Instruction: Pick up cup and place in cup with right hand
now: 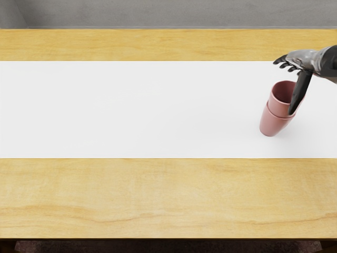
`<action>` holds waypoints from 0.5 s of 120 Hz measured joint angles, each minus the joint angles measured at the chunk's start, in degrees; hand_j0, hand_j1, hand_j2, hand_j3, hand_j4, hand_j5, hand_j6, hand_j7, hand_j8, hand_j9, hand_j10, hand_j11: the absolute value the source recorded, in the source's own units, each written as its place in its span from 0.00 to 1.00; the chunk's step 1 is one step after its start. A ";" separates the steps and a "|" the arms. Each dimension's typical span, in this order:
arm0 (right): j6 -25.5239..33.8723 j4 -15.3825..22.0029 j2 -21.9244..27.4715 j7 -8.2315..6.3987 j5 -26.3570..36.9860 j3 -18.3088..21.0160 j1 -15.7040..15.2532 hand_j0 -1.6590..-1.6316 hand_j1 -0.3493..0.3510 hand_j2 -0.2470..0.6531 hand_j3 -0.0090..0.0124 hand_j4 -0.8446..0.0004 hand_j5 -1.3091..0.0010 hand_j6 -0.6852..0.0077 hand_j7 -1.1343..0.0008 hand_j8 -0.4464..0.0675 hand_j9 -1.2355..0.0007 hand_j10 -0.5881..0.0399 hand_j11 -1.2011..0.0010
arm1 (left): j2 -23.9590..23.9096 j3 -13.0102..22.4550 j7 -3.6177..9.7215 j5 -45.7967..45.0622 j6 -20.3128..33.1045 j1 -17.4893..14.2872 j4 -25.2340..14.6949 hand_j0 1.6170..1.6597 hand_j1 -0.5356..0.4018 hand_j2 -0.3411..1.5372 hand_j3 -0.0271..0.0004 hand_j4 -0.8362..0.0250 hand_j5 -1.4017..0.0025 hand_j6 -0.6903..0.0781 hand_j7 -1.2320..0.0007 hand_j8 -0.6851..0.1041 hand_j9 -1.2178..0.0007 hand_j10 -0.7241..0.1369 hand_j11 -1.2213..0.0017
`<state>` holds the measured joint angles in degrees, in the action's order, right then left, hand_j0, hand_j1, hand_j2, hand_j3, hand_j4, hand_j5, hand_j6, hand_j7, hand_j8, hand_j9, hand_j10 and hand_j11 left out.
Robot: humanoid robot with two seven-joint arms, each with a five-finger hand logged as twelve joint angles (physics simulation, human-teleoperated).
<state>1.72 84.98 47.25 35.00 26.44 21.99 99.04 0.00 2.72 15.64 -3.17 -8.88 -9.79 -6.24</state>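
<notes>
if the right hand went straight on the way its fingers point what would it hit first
Beyond the fingers of the right hand the way looks free over the white strip, but its low thumb might catch the upper cup; depth is unclear.

I can read no text, label, brand, number or sign anywhere: none on the two pink cups (273, 124) toward two to three o'clock, none on my right hand (299, 62) at two o'clock, none on the white strip (131, 110) running from nine to three.
</notes>
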 joint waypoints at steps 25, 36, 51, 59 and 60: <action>-0.02 0.09 -0.16 0.00 -0.06 -0.03 0.11 0.04 0.03 0.27 0.42 0.97 0.97 0.95 0.97 0.82 0.97 0.89 0.97 | 0.00 0.00 0.00 0.00 0.00 0.38 0.00 0.96 0.94 0.18 0.99 0.97 1.00 0.90 1.00 0.87 1.00 0.84 1.00; -0.05 0.06 -0.15 0.00 -0.07 -0.03 0.12 0.04 0.02 0.27 0.42 0.98 0.98 0.96 0.98 0.83 0.98 0.91 0.98 | 0.00 0.00 0.00 0.00 0.00 0.38 0.00 0.96 0.94 0.18 0.99 0.97 1.00 0.90 1.00 0.87 1.00 0.84 1.00; -0.12 0.03 -0.15 0.00 -0.04 -0.07 0.27 0.04 0.01 0.27 0.42 0.99 0.99 0.97 0.99 0.85 0.99 0.92 0.99 | 0.00 0.00 0.00 0.00 0.00 0.38 0.00 0.96 0.94 0.18 0.99 0.97 1.00 0.90 1.00 0.87 1.00 0.84 1.00; -0.17 0.02 -0.18 0.00 -0.08 -0.09 0.41 0.04 0.01 0.27 0.42 0.99 0.99 0.97 0.99 0.85 0.99 0.92 0.99 | 0.00 0.00 0.00 0.00 0.00 0.38 0.00 0.96 0.94 0.18 0.99 0.97 1.00 0.90 1.00 0.87 1.00 0.84 1.00; -0.17 0.02 -0.18 0.00 -0.08 -0.09 0.42 0.04 0.01 0.27 0.42 0.99 0.99 0.97 0.99 0.85 0.99 0.92 0.99 | 0.00 0.00 0.00 0.00 0.00 0.42 0.00 0.96 0.94 0.18 0.99 0.97 1.00 0.90 1.00 0.87 1.00 0.84 1.00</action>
<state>1.55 85.00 47.06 35.00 26.35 21.90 99.46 0.00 2.72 15.64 -3.17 -8.88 -9.36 -6.24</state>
